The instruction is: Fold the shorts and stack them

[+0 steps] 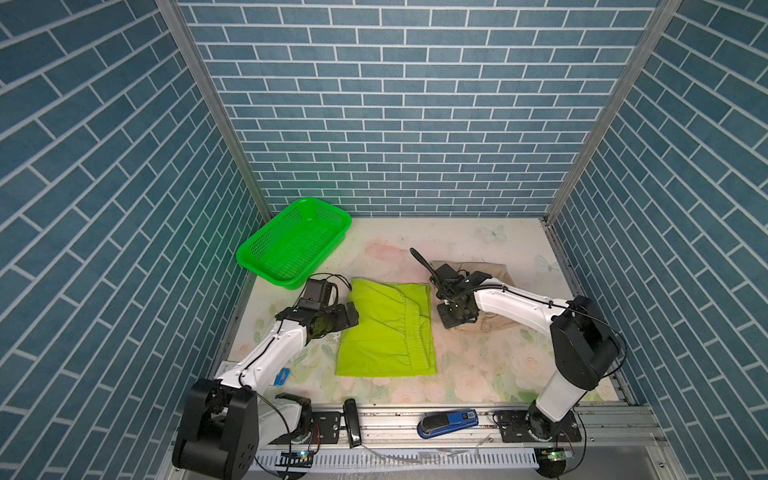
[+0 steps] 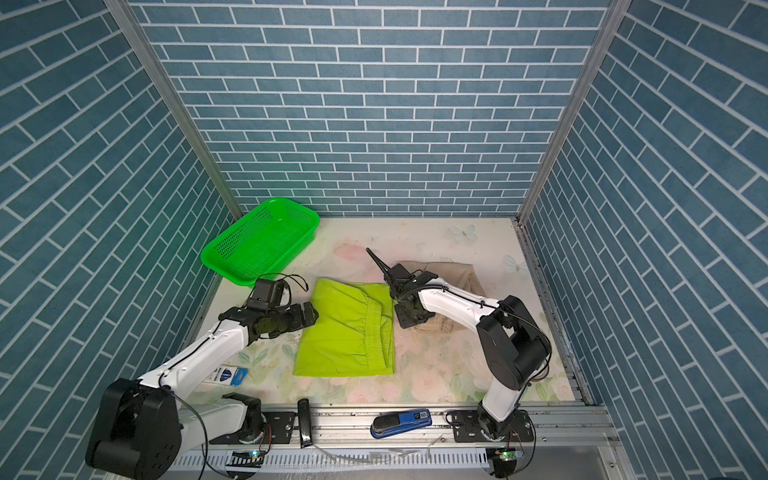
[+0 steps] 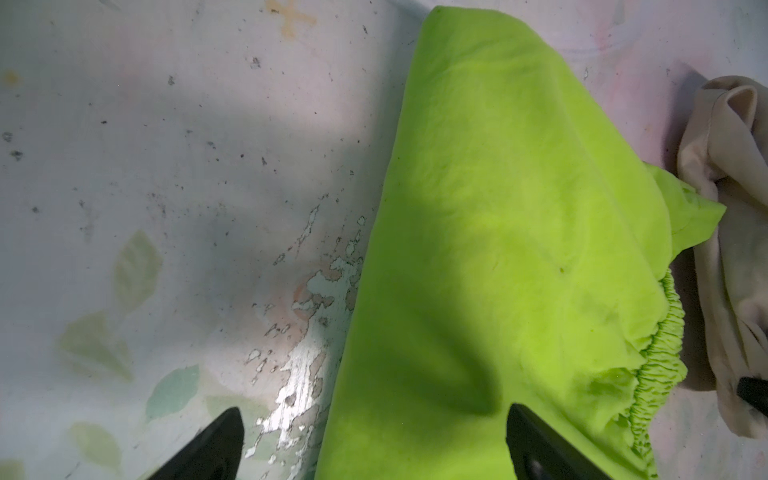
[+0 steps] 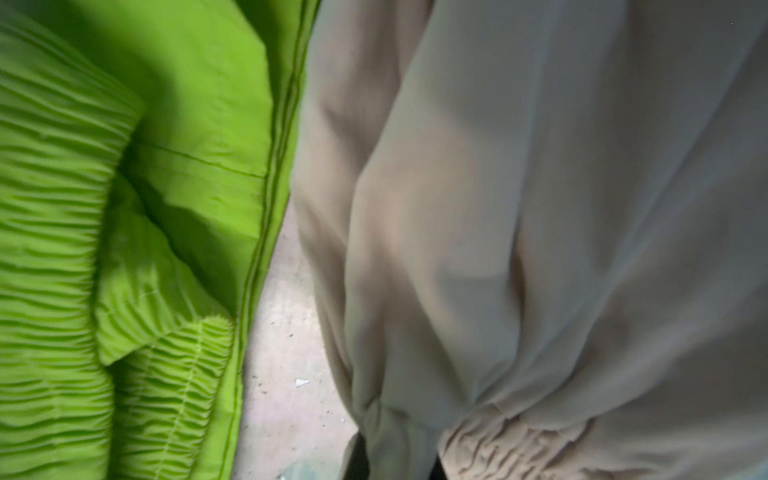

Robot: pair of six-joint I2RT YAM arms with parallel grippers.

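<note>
Two arms (image 1: 266, 353) (image 1: 511, 305) bent low, left pincer (image 3: 374, 415) apart, right pincer (image 4: 397, 463) pinching beige shorts (image 4: 540, 208)

Bright overhead light, blurred right-wrist view.

The lime shorts (image 1: 384, 328) are a plain, bright yellow-green, and the finely ribbed waistband is the same shade. The beige shorts (image 1: 496, 270) are a plain pale sand colour. The basket (image 1: 291, 245) is a stronger, vivid green, dotted all over with small holes. The desk (image 1: 465, 374) is cream with faded pink roses, pale green leaves and white butterflies, the print worn off in specks. The walls (image 1: 395, 104) show blue bricks with white joints. The arms (image 1: 511, 305) are white and black, and the stapler (image 1: 449, 419) is blue.
</note>
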